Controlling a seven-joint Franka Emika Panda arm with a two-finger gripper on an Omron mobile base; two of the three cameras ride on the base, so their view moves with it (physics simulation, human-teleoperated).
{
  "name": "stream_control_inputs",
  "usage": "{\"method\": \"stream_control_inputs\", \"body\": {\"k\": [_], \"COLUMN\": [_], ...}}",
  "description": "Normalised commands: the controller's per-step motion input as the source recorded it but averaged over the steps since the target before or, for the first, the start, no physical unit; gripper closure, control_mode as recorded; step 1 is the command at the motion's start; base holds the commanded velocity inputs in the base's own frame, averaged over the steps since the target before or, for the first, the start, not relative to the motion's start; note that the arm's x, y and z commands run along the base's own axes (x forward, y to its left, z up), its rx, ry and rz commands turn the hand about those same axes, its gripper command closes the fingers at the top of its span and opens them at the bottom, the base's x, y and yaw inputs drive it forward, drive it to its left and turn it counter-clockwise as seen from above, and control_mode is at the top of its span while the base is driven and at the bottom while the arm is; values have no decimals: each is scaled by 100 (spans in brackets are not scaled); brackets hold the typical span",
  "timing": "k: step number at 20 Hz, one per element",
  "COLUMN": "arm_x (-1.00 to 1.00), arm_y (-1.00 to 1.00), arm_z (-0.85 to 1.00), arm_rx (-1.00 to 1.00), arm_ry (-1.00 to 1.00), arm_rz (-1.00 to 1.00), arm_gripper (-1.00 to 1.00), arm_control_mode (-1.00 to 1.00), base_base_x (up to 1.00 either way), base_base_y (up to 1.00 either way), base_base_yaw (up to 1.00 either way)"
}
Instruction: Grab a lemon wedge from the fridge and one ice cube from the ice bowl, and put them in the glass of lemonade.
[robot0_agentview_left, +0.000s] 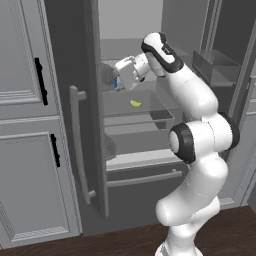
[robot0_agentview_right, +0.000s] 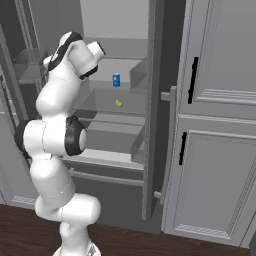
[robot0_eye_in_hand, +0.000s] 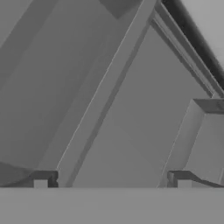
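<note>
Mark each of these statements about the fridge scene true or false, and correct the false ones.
1. The fridge stands open. True.
2. The lemon wedge lies on a glass shelf inside the fridge. True.
3. The gripper is clamped on the lemon wedge. False: its fingertips are spread wide with nothing between them, and the wedge lies apart on the shelf.
4. A red soda can stands beside the wedge. False: the soda can is blue and stands on the shelf above, further back.
5. The cabinets beside the fridge are closed. True.
</note>
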Motion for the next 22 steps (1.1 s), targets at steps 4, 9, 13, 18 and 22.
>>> {"method": "stream_control_inputs", "body": {"k": [4, 9, 13, 18, 22], "arm_x": [-79, -12, -100, -100, -100], "arm_y": [100, 9, -100, -100, -70], "arm_z": [-29, -1, 35, 19, 0], "arm_rx": [0, 2, -5, -39, -51], "arm_ry": [-20, -1, -52, -42, -31], "arm_rz": [7, 3, -12, -25, -45], "arm_gripper": [-100, -100, -100, -100, -100], "arm_control_mode": [-100, -100, -100, -100, -100], "base_base_x": [0, 0, 0, 0, 0], "base_base_y": [0, 0, 0, 0, 0], "base_base_yaw": [0, 0, 0, 0, 0]}}
